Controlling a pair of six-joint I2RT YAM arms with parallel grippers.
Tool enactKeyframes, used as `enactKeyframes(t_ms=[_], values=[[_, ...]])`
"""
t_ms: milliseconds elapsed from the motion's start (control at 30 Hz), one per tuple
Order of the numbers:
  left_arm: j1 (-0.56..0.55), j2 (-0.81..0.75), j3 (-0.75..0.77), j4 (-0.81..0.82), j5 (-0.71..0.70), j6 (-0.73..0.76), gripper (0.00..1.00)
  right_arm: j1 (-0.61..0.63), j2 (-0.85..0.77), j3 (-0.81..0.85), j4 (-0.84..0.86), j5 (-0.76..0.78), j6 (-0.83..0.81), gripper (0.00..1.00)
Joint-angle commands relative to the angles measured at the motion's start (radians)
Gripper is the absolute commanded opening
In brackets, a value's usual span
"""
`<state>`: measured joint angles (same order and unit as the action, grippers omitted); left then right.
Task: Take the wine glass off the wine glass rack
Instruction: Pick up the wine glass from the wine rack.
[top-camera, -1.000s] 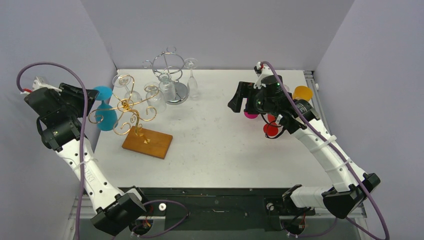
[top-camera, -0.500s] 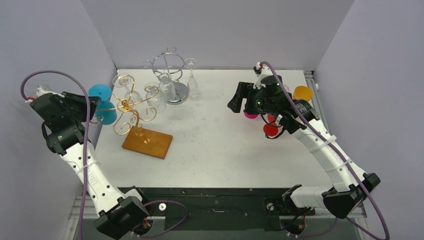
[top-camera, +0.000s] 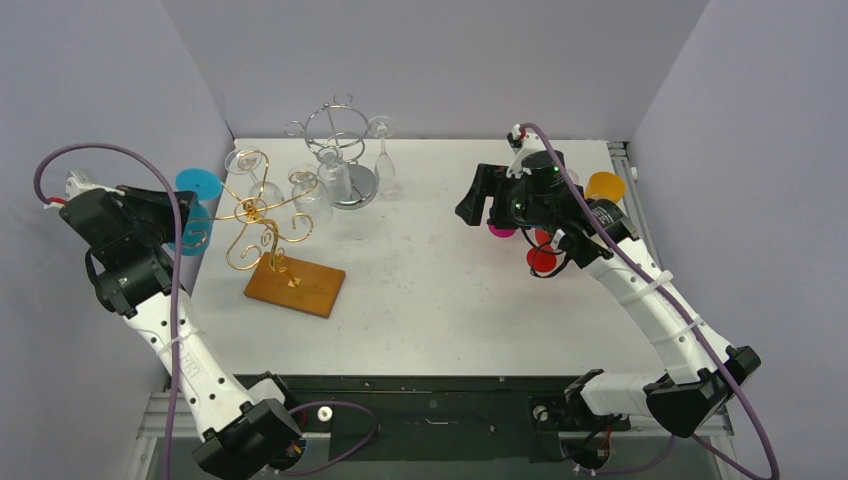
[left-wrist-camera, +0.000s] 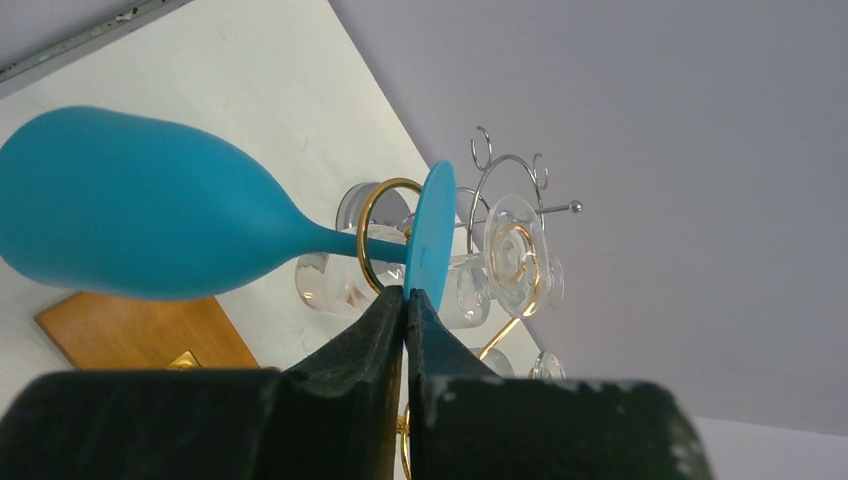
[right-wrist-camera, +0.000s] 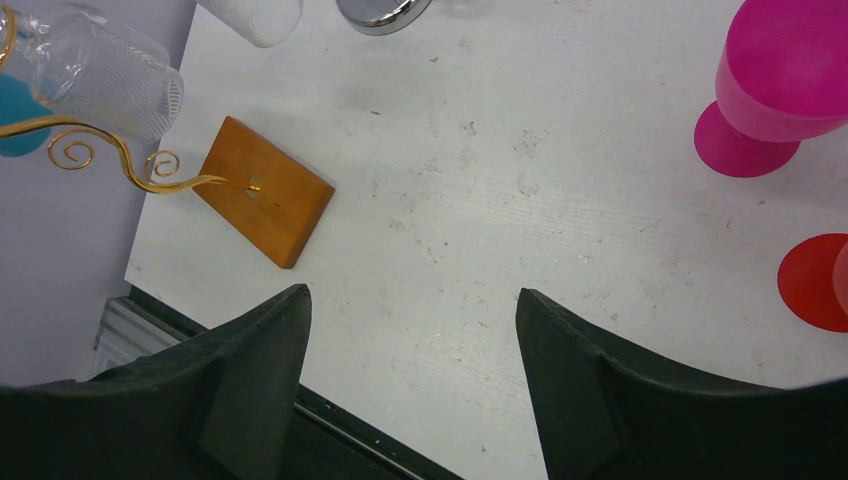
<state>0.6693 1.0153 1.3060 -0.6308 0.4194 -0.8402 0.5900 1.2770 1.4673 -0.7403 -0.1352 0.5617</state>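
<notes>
The left gripper (left-wrist-camera: 406, 300) has its fingers pressed together on the foot rim of the blue wine glass (left-wrist-camera: 140, 215). The glass hangs upside down with its stem through a gold ring of the rack (top-camera: 295, 286), at the table's (right-wrist-camera: 520, 200) left edge. The right gripper (right-wrist-camera: 410, 330) hangs spread wide over the table, holding nothing.

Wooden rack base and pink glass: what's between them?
Nothing: bare table from wooden rack base to pink glass, seen in right wrist view.

Bright, even diffuse light; faint soft shadows on table (top-camera: 450, 300); top view sharp; wrist foregrounds slightly soft.
</notes>
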Motion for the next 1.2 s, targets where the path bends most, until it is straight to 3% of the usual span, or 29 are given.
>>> enactKeyframes(t_ms=[0, 667, 1167], values=[[0.012, -0.025, -0.007, 0.089, -0.025, -0.032, 0.00, 0.005, -0.020, 0.001, 0.040, 0.024, -0.010, 0.70], [0.018, -0.017, -0.112, 0.349, 0.030, -0.233, 0.00, 0.005, -0.005, 0.003, 0.036, 0.034, -0.017, 0.70], [0.011, 0.013, -0.100, 0.361, 0.119, -0.235, 0.00, 0.005, 0.008, 0.014, 0.029, 0.037, -0.022, 0.69]])
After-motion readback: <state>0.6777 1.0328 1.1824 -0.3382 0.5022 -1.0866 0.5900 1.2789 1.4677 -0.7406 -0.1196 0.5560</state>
